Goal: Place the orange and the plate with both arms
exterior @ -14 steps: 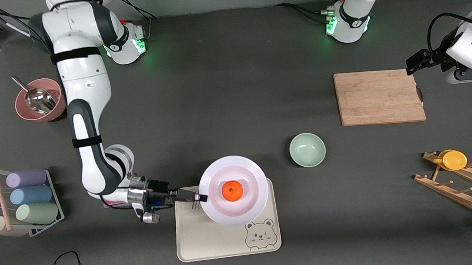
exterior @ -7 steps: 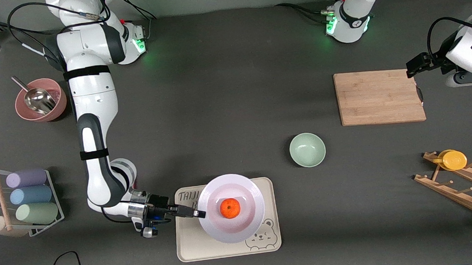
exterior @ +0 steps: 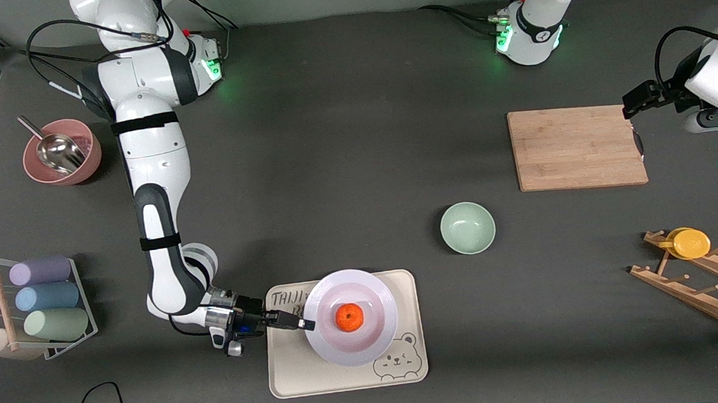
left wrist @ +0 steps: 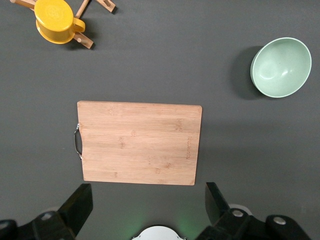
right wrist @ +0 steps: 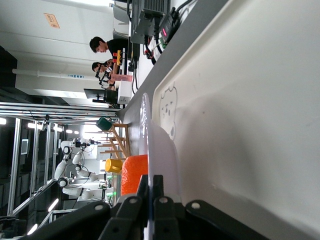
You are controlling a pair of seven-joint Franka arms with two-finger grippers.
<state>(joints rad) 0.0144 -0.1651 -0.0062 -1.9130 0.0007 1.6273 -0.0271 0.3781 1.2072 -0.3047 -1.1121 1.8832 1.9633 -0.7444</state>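
Lavender-white, one plate (exterior: 350,317) carries one orange (exterior: 349,316) over the tray (exterior: 348,375); right claw (exterior: 305,324) grips its rim at nine o'clock. Left claw (left wrist: 147,207), fingers spread, waits above one cutting board (exterior: 577,147).

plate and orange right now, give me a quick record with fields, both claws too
plate: plate over the bear-print tray, rim pinched at the edge toward the right arm's end
orange: orange sits in the middle of the plate
right claw: right claw shut on the plate rim, low over the tray
left claw: left claw open, holds nothing, above the cutting board; this arm waits
green bowl: green bowl on the table, apart from the tray, farther from the front camera
whether the plate touches the tray: cannot tell
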